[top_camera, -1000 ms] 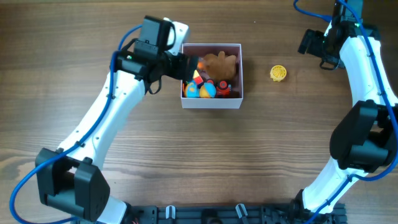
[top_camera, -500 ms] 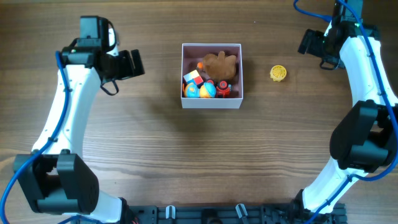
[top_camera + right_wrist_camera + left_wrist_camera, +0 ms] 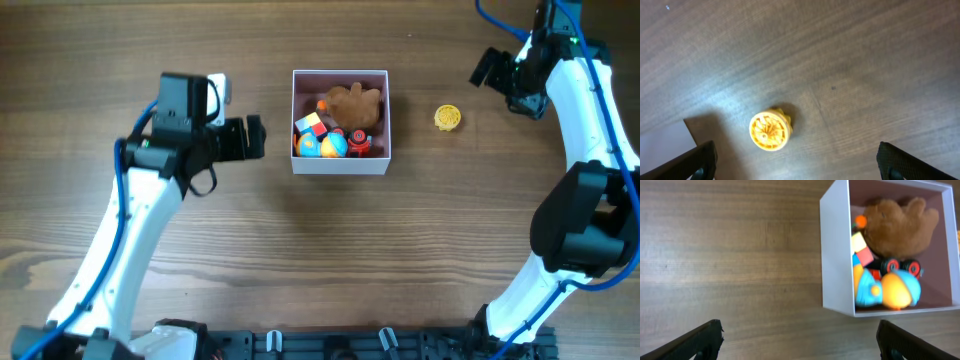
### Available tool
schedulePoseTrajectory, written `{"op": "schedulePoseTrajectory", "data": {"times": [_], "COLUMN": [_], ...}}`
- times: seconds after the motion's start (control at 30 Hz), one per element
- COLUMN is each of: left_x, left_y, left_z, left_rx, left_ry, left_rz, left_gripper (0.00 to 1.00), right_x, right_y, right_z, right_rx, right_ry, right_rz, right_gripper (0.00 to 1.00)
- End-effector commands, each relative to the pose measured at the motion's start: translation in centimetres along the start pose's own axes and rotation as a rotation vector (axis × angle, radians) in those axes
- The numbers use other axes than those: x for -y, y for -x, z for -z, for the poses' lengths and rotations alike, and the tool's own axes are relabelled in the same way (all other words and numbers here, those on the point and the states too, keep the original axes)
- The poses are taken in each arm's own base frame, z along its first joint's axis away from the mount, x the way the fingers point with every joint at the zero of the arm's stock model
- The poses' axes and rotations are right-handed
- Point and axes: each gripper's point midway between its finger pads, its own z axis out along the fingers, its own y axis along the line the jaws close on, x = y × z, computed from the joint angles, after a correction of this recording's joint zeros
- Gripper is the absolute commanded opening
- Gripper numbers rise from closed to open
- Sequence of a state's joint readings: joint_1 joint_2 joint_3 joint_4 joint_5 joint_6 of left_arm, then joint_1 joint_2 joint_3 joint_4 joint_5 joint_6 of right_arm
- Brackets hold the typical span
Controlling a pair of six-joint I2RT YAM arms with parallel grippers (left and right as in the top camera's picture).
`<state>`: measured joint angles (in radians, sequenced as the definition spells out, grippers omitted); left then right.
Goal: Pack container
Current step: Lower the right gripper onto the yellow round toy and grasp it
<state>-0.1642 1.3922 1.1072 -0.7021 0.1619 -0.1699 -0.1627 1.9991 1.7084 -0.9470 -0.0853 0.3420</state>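
Open wooden tabletop (image 3: 330, 250) lies between the wide-spread left gripper (image 3: 255, 138) and the square white-walled, pink-lined container (image 3: 340, 166) just ahead of it. A brown plush toy (image 3: 352, 105) and small coloured toys (image 3: 325, 145) crowd the container's floor. Beneath the spread right gripper (image 3: 492, 70), only a small round yellow ribbed toy (image 3: 771, 131) interrupts bare wood.

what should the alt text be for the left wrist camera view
A square container with white walls and a pink inside sits at the upper right on a wooden table, holding a brown plush toy and several small colourful toys. The dark fingertips of the left gripper show at the bottom corners, wide apart and empty.
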Motion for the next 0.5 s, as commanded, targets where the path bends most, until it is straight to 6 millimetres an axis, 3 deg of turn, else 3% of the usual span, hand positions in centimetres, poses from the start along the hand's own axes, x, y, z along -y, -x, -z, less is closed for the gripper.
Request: {"op": "schedulePoseTrajectory", "data": {"times": [0.0,0.13,0.3,0.4,0.47], "left_x": [-0.6,-0.6,-0.6,-0.6,-0.6], "left_y": [-1.5,-1.4,-1.4,-1.4,-1.4], "left_z": [-0.7,-0.7,-0.7,-0.7,-0.7], "left_rx": [-0.035,-0.03,-0.032,-0.031,-0.032], "left_ry": [0.01,0.009,0.009,0.009,0.009], "left_rz": [-0.002,-0.002,-0.003,-0.002,-0.003], "left_gripper": [1.0,1.0,1.0,1.0,1.0], "right_x": [0.4,1.1,-3.4,-4.0,-3.7], "right_y": [-0.8,-0.5,-2.0,-2.6,-3.5], "right_z": [-0.3,-0.4,-0.9,-1.9,-3.7], "right_rx": [-0.029,0.021,0.015,-0.009,-0.064], "right_ry": [-0.029,-0.192,-0.133,-0.131,-0.135], "right_rz": [0.037,0.195,0.416,0.481,0.509], "right_gripper": [1.0,1.0,1.0,1.0,1.0]}}
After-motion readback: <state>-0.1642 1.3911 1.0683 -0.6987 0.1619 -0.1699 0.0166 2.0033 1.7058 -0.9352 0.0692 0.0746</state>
